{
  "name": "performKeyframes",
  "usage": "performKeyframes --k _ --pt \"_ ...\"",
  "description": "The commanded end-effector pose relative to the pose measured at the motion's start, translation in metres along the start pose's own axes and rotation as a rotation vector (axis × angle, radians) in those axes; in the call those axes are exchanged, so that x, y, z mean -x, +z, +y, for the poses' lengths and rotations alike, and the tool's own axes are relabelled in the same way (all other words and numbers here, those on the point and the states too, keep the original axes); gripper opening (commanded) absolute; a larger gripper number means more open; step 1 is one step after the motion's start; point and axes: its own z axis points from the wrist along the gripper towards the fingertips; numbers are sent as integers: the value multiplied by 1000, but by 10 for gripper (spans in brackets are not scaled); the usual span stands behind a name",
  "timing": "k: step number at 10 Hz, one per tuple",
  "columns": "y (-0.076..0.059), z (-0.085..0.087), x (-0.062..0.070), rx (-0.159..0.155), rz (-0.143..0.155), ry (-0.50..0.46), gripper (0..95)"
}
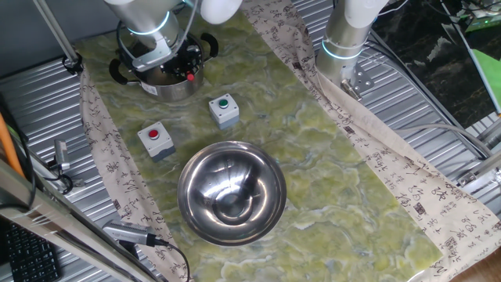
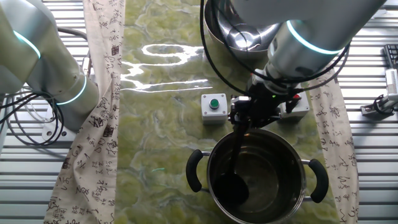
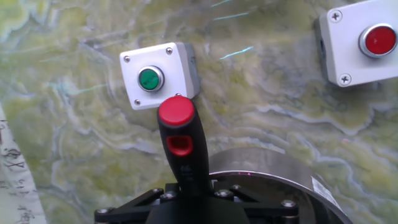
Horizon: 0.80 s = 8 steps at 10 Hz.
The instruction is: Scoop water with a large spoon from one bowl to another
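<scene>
The two-finger tool [image 2: 249, 115] hangs right over the small deep steel pot with two black loop handles [image 2: 256, 180], clenched on the black handle of the slim red-tipped large spoon [image 2: 238, 149] — and the spoon's dark bowl is down inside that pot, low against the inner wall on the side away from the button boxes. In the hand view the spoon's handle [image 3: 183, 152] rises from the tool with its bright red end cap on top, and the pot's steel wall [image 3: 273, 171] curves just beside it. Whether there is water in the pot cannot be told from here; only dull reflections show on the steel. From the pot, looking across the green marbled bench [image 1: 329, 157]: the grey box with a green button [image 1: 223, 109] sits just beside it, the grey box with a red button [image 1: 156, 139] a little further off, and beyond both stands the very wide mirror-shiny steel mixing bowl [image 1: 231, 193], well apart from the pot — handleless. In one fixed view the arm covers most of the pot [image 1: 168, 84], with only its rim and black handles peeking out.
</scene>
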Motion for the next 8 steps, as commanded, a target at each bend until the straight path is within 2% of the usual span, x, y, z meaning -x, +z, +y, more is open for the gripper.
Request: performKeyframes --k 1,3,8 --pt "-2 2 1 12 -3 1 0" --pt "-5 3 2 19 -12 -3 0" --pt "-12 4 4 15 -7 -9 0"
